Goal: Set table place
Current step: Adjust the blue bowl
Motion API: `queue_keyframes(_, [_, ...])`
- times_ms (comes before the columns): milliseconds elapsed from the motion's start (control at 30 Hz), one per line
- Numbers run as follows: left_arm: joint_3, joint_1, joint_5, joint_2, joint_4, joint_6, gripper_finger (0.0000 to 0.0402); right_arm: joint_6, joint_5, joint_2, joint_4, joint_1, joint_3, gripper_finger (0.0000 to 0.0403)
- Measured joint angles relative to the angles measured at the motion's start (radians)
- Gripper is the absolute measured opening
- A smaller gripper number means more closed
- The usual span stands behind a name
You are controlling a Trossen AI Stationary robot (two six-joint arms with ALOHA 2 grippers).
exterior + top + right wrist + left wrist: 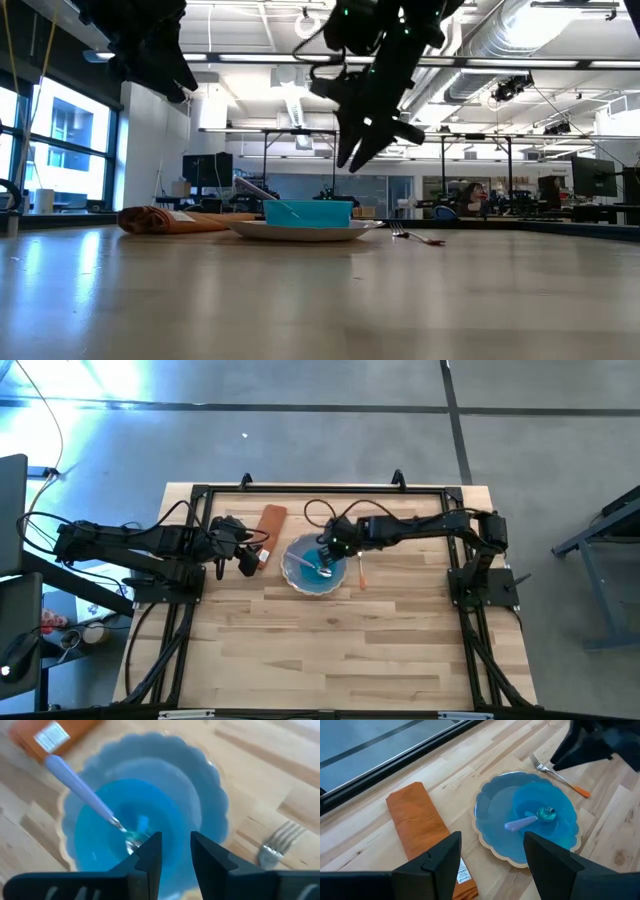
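A teal bowl (318,565) stands on a scalloped blue plate (490,805) near the middle of the light-wood table (350,650). A spoon (530,820) with a lavender handle (80,785) lies in the bowl, its handle leaning on the rim. My right gripper (176,852) hovers above the bowl, fingers slightly apart with nothing between them; the low view (350,160) shows it clear of the bowl. My left gripper (492,865) is half open and empty, above the table to the left of the plate (247,560).
A folded orange napkin (271,522) with a white label lies to the left of and behind the plate. A fork (360,575) with an orange handle lies on the table just right of the plate. The black rail frame (320,488) edges the table.
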Motion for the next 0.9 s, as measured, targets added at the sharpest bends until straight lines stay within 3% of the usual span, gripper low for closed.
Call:
queue_keyframes(267, [0.0, 0.0, 0.0, 0.0, 0.0, -0.022, 0.0205, -0.118, -0.188, 0.001, -0.012, -0.054, -0.018, 0.009])
queue_keyframes(600, [0.0, 0.0, -0.003, 0.0, 0.002, -0.031, 0.0205, -0.185, -0.297, 0.059, -0.006, -0.059, -0.004, 0.009])
queue_keyframes(900, [0.0, 0.0, -0.001, 0.0, 0.001, -0.048, 0.0205, -0.365, -0.243, 0.211, -0.254, -0.06, 0.229, 0.009])
